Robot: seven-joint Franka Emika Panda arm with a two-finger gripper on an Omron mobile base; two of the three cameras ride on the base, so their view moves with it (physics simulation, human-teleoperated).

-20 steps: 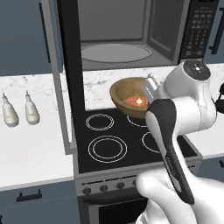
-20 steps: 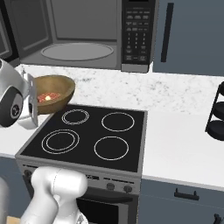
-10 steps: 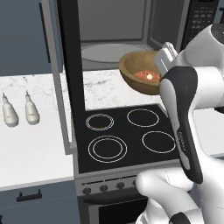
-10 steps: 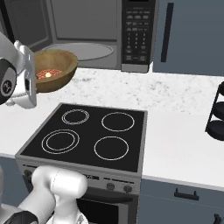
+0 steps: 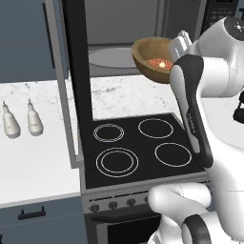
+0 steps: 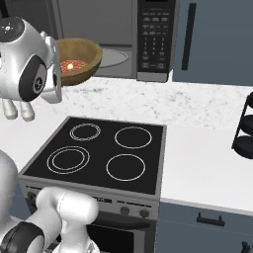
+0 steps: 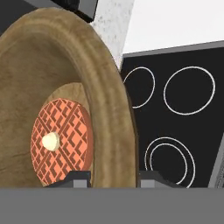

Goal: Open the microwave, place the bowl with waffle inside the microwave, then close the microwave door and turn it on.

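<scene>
The microwave (image 5: 128, 24) stands open above the counter, its round glass turntable (image 5: 110, 56) bare inside. The microwave door (image 5: 76, 62) is swung wide to the left and seen edge-on. The brown wooden bowl (image 5: 148, 58) hangs tilted in the air just in front of the opening, with the reddish waffle (image 5: 160, 63) lying in it. My gripper (image 5: 177, 46) is shut on the bowl's near rim. From the right, the bowl (image 6: 81, 58) and waffle (image 6: 70, 65) sit left of the keypad (image 6: 154, 34). In the hand view, the fingertips (image 7: 151, 178) clamp the bowl's rim (image 7: 109, 109) beside the waffle (image 7: 61, 140).
A black stovetop (image 5: 138, 143) with ring burners lies below the bowl. Two pale bottles (image 5: 21, 121) stand on the left counter. A black tiered rack (image 6: 244, 126) sits at the right counter edge, under a blue-grey cabinet door (image 6: 212, 39).
The arm has lifted the bowl with the waffle from just above the stovetop up to the level of the microwave opening and nearer to it.
</scene>
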